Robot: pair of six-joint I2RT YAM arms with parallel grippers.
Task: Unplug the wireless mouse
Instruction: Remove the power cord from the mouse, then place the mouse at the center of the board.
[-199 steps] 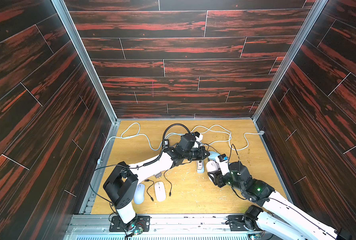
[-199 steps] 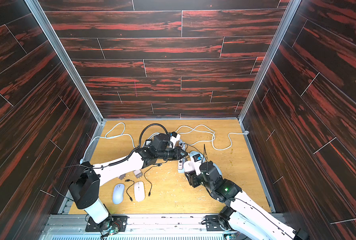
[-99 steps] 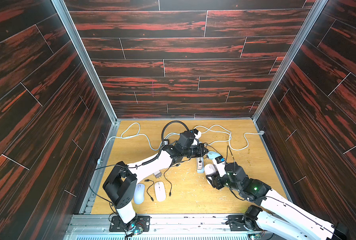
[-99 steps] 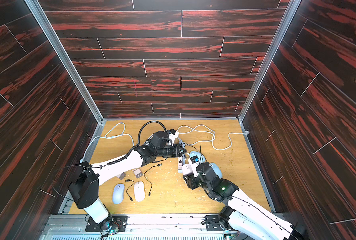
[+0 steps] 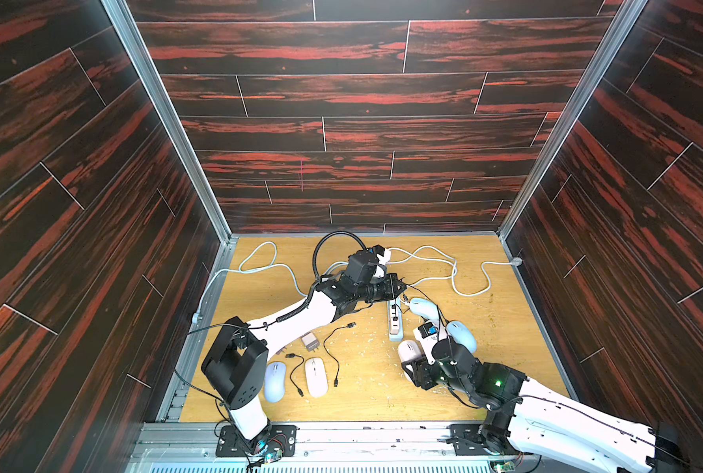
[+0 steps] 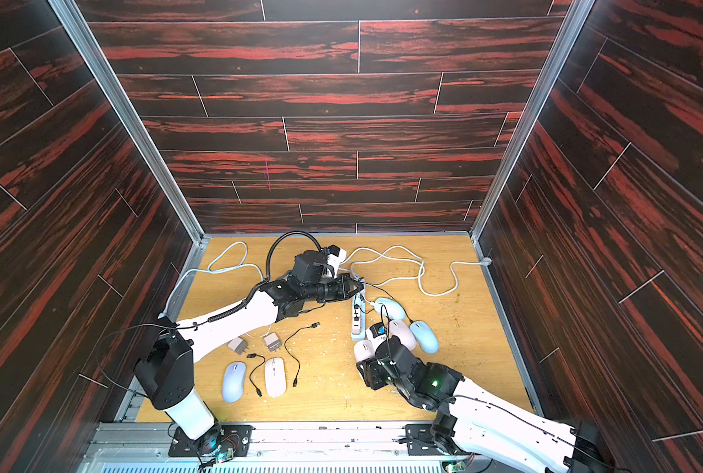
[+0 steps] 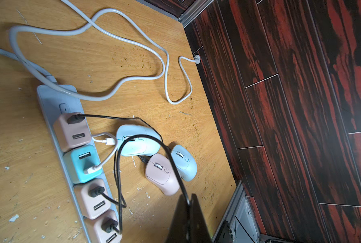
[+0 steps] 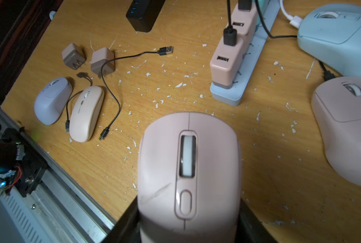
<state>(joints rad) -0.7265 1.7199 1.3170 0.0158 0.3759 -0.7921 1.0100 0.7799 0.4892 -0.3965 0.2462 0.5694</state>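
Observation:
My right gripper (image 8: 189,221) is shut on a pale pink wireless mouse (image 8: 188,168), holding it by its sides well above the wooden floor; no cable shows at its front. In both top views that mouse (image 5: 407,352) (image 6: 362,350) sits near the front end of the power strip (image 5: 394,323). My left gripper (image 7: 189,202) is shut on a thin black cable (image 7: 133,138). The cable loops over a blue mouse (image 7: 136,141) and runs down to a pink charger (image 7: 103,229) on the strip (image 7: 49,101). Its free end is hidden behind the fingers. In a top view the left gripper (image 5: 399,286) hangs above the strip's far end.
A second pink mouse (image 7: 161,174) and a small blue mouse (image 7: 183,162) lie right of the strip. At the front left are a lavender mouse (image 5: 274,381), a flat pale mouse (image 5: 316,376), two loose chargers (image 8: 102,61) and loose black cables. A white cord (image 5: 456,278) snakes across the back.
My right gripper has drawn the pink mouse a little toward the front edge. My left gripper has shifted slightly toward the back with the black cable.

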